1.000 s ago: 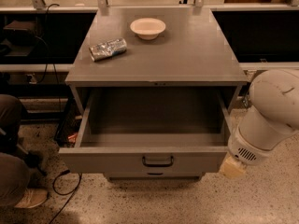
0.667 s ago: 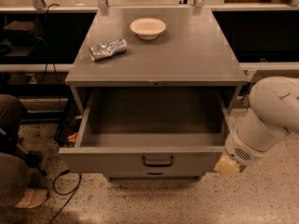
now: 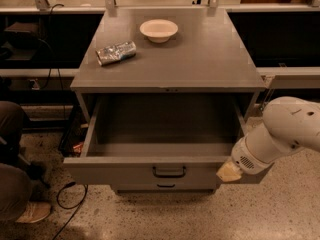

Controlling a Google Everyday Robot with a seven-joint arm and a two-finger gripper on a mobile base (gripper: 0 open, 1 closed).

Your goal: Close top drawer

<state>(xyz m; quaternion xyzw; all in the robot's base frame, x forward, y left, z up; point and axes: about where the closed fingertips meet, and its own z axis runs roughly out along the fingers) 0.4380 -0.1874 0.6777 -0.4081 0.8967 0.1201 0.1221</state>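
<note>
The top drawer point(image 3: 115, 170) juts out open, and the floor point(image 3: 165, 219) before its front panel gives free passage from the front. The gripper point(image 3: 228, 172) sits at the panel's right end. A person's leg point(image 3: 15, 194) and a cable point(image 3: 67, 204) crowd the left side.

Speckled terrazzo floor point(image 3: 280, 214) spreads beneath a grey metal bench point(image 3: 200, 59), backed by dark shelving point(image 3: 40, 39) and a pale horizontal rail point(image 3: 35, 73). A black cable point(image 3: 67, 204) loops at left under warm, dim light. The claw point(image 3: 227, 172) hangs low at right.
</note>
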